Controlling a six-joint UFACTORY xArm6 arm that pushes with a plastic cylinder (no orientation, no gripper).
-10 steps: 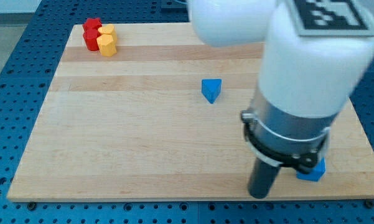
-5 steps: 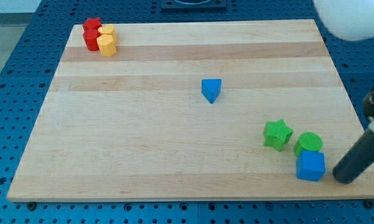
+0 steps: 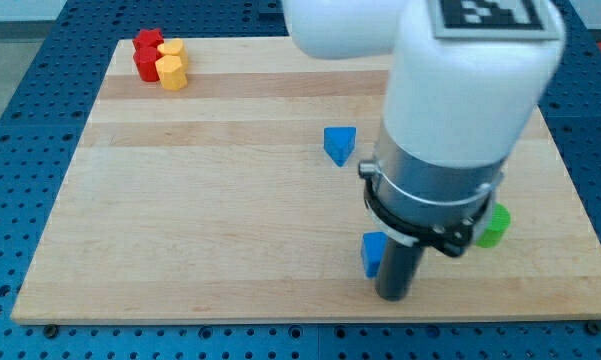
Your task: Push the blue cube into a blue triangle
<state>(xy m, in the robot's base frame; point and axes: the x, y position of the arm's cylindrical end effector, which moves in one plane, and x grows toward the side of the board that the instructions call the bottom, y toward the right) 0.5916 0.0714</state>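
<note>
My tip [image 3: 392,296] sits at the near edge of the wooden board [image 3: 180,250], touching the blue cube [image 3: 373,253] on its left. I have no jaws, only the rod. Farther off lies the blue triangle [image 3: 340,144]; a green block [image 3: 494,225] peeks out right. Red block [image 3: 146,53] and yellow block [image 3: 172,66] sit far left.
</note>
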